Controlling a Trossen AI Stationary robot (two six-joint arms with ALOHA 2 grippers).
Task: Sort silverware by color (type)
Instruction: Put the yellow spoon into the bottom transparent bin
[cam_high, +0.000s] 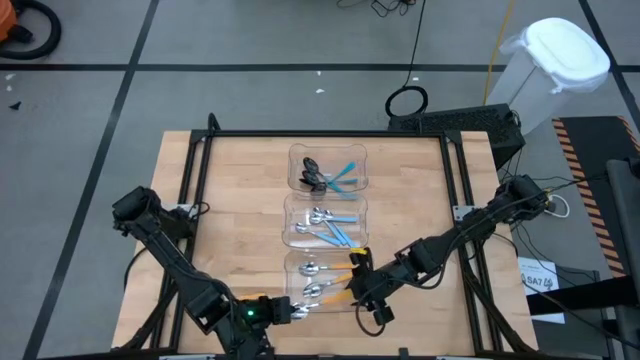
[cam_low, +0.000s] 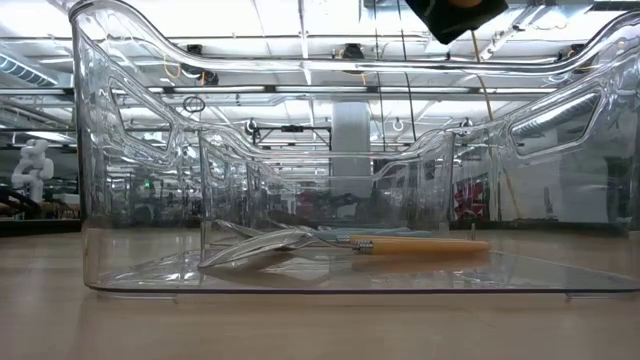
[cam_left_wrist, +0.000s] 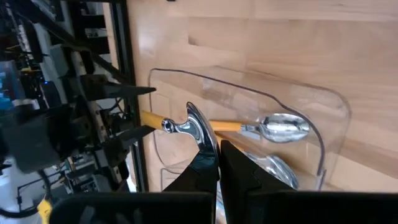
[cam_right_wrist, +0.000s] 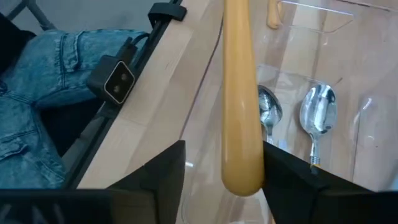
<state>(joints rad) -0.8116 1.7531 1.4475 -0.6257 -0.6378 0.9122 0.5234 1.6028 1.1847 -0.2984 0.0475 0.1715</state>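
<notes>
We look down on a wooden bench (cam_high: 230, 190) carrying three clear bins in a row down its middle. The far bin (cam_high: 328, 168) holds dark-bowled spoons with light-blue handles (cam_high: 340, 177). The middle bin (cam_high: 326, 220) holds silver-bowled spoons with light-blue handles (cam_high: 334, 229). The near bin (cam_high: 300, 268) holds silver spoons with orange handles (cam_high: 322, 291).

The left gripper (cam_high: 292, 312) sits at the bench's near edge, just beside the near bin, with its fingers (cam_left_wrist: 205, 168) closed on the bowl end of a silver spoon (cam_left_wrist: 194, 126); that spoon's orange handle runs out over the bin's rim. Another orange-handled spoon (cam_left_wrist: 273, 127) lies inside the bin beyond it.

The right gripper (cam_high: 364, 290) hovers at the near bin's right side. Its fingers (cam_right_wrist: 163, 171) stand wide apart, and an orange handle (cam_right_wrist: 241, 106) runs between them; we cannot tell whether they touch it. Two silver spoon bowls (cam_right_wrist: 317, 111) lie in the bin below.

From bench height we see one orange-handled spoon (cam_low: 345, 243) lying flat on the bin floor.

A person's jeans (cam_right_wrist: 37, 93) show beside the bench.
</notes>
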